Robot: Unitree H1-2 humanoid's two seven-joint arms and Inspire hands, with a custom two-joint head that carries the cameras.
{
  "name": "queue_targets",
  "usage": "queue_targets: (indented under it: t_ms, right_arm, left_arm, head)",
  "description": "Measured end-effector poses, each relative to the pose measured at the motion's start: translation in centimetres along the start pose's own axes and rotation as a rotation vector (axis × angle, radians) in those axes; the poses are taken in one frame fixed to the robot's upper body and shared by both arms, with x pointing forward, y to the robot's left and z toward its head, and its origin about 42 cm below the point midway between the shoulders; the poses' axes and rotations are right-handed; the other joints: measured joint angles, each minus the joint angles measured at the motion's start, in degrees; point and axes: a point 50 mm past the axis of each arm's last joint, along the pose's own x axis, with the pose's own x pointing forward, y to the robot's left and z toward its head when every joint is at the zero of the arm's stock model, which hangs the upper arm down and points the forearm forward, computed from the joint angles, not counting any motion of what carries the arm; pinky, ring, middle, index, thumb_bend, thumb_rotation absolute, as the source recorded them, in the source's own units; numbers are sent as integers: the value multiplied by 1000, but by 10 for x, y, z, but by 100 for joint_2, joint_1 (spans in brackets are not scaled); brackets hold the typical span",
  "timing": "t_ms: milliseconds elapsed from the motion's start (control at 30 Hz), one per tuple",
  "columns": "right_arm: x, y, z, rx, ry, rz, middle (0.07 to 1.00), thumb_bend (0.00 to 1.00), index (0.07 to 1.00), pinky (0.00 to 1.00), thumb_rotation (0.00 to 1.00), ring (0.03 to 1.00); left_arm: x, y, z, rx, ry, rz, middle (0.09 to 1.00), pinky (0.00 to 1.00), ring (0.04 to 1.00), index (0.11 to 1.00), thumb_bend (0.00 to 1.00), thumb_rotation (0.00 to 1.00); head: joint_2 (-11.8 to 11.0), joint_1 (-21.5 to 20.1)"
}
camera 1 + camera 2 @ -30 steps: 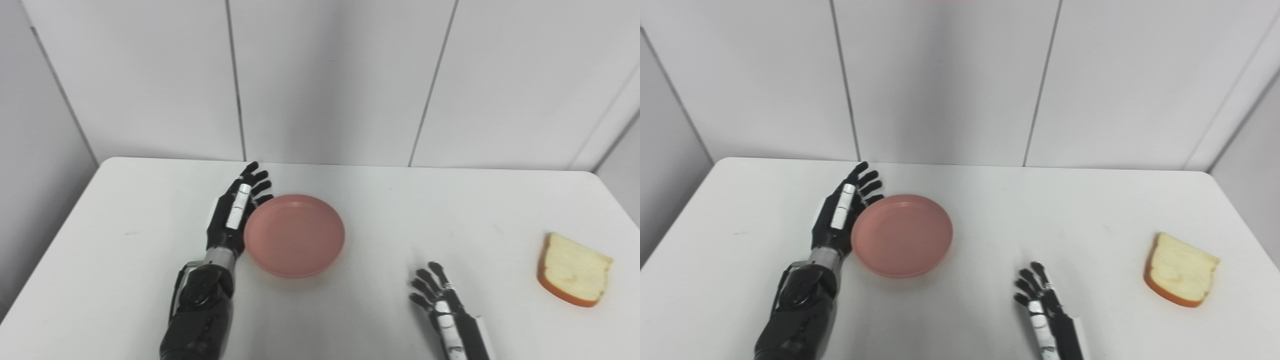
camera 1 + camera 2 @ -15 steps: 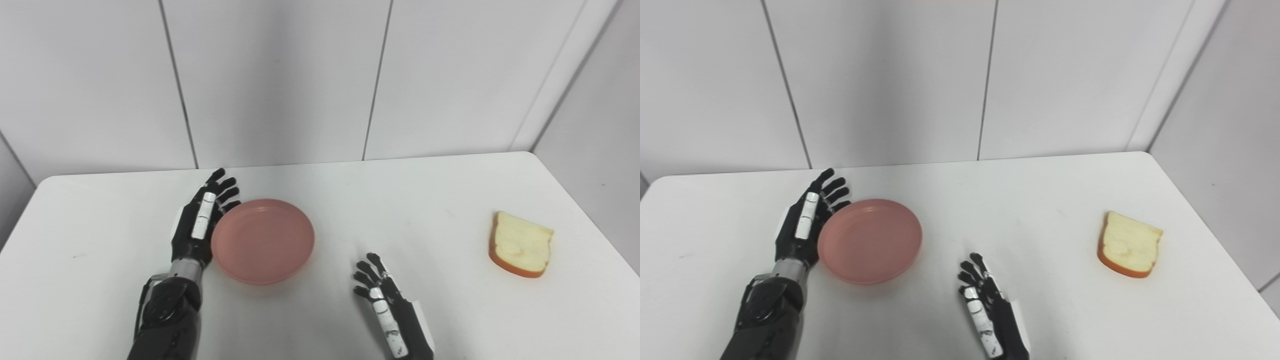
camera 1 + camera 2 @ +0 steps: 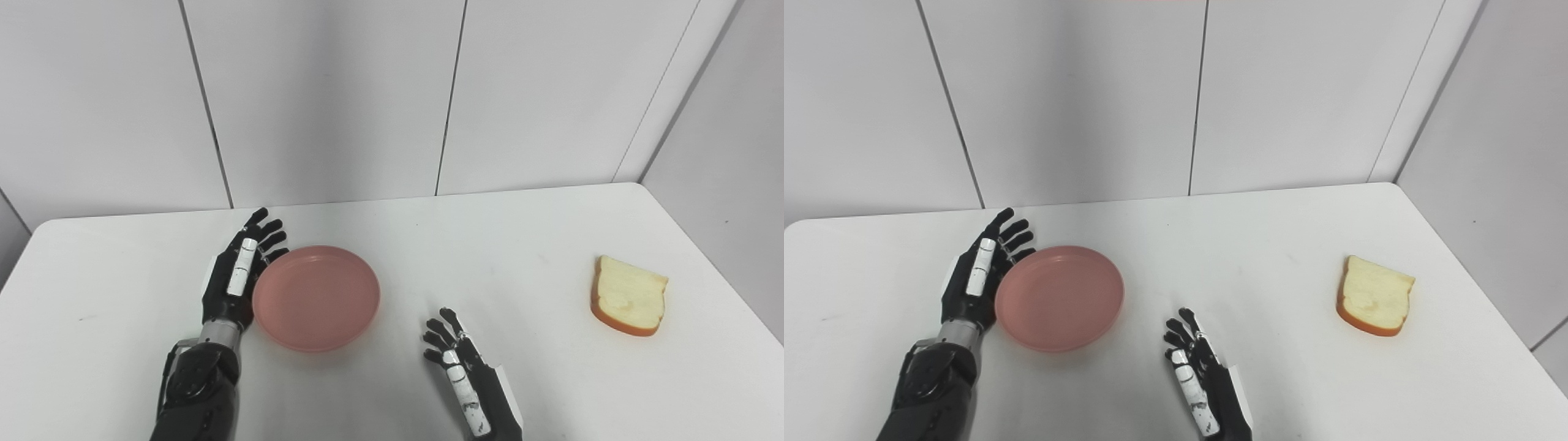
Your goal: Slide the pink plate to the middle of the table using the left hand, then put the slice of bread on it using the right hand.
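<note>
L hand fingers apart vs pink plate; R hand spread, bread apart.

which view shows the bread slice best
The right eye view: the bread slice lies nearer the picture's middle, whole and unobstructed. The left eye view shows it whole too, but closer to the right edge.

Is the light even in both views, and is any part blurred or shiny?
Left eye view: soft, even light, only a faint shadow under the pink plate; nothing blurred. Right eye view: the same, the slice of bread sharp, no glare on the table, a pale shadow beside the right robot hand.
</note>
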Motion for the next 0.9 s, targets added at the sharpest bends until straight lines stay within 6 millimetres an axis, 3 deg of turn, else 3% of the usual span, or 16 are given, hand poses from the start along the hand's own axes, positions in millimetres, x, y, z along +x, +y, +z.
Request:
queue_targets:
  t_ms: [433, 533, 633, 733, 833, 900]
  right_arm:
    - [0, -5, 0, -12, -2, -3, 868, 730, 923, 819, 822, 854]
    - [4, -16, 7, -70, -23, -22, 881, 730, 901, 803, 697, 855]
    - [10, -36, 31, -135, -78, -90, 884, 722, 903, 784, 632, 851]
    - [18, -62, 64, -252, -178, -129, 885, 700, 917, 775, 635, 852]
    - [28, -97, 94, -400, -270, -101, 876, 702, 919, 777, 616, 847]
    - [34, -122, 109, -493, -298, -83, 878, 719, 918, 792, 531, 856]
  left_arm:
    - [-3, 0, -1, 1, 1, -1, 845, 756, 828, 865, 823, 756]
    - [-3, 0, -1, 1, 1, -2, 842, 755, 824, 862, 831, 751]
    - [-3, 0, -1, 1, 3, 0, 840, 747, 823, 861, 845, 751]
    - [-3, 0, -3, -1, 9, 0, 842, 756, 825, 853, 859, 743]
    - [-2, -2, -3, -2, 9, -2, 834, 750, 822, 848, 858, 745]
    - [-2, -2, -4, 3, 10, -3, 825, 751, 819, 850, 838, 767]
  head:
    - [0, -61]
    - [-9, -158]
    - [0, -193]
    - [26, -167]
    - [0, -141]
    - [-26, -105]
